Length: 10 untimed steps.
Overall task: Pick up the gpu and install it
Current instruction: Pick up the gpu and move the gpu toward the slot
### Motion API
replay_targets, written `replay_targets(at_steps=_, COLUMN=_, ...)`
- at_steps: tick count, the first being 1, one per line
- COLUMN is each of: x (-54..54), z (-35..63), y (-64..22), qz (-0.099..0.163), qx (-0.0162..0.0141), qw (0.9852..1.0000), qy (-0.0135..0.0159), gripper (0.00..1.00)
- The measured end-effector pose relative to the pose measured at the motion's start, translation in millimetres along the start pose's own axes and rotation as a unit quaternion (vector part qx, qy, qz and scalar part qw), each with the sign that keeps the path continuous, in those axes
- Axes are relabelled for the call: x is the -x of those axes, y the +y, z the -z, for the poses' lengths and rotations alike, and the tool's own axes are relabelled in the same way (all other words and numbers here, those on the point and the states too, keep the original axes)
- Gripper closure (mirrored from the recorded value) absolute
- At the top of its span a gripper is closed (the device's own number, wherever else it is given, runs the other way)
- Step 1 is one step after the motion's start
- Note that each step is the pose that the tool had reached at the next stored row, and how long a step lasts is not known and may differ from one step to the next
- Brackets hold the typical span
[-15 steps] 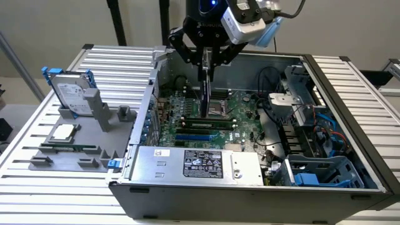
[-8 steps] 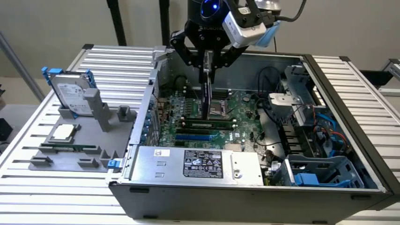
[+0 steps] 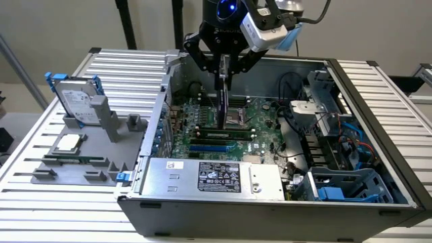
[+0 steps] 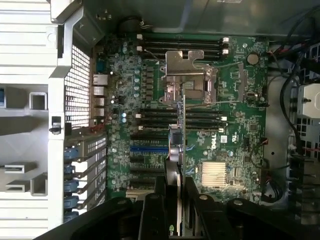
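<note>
While the pick-up step is complete, installation is judged outstanding. The gripper (image 3: 225,70) is clamped on the upper edge of the gpu (image 3: 222,104), which hangs edge-down over the motherboard (image 3: 264,117) inside the open case (image 3: 202,212), not yet seated. In the exterior view, the blue slot (image 3: 210,148) lies toward 6 o'clock of the card. At 9 o'clock of the case, a hard drive (image 3: 73,98) stands on the bench (image 3: 40,202).

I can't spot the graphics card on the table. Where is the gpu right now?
The gpu hangs on edge, clamped in the gripper. It is above the green motherboard inside the open computer case, near the middle of the exterior view.
</note>
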State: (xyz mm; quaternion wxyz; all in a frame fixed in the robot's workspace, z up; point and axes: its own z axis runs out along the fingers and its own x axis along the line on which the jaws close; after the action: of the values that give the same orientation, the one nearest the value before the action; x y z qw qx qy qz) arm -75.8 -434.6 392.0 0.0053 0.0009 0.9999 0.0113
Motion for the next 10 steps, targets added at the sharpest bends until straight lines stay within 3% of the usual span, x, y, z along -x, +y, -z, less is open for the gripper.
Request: replay_targets(at_steps=10, x=0.0, z=0.0, y=0.0, qz=0.000, qx=0.0000, qw=1.0000, qy=0.0028, gripper=1.00)
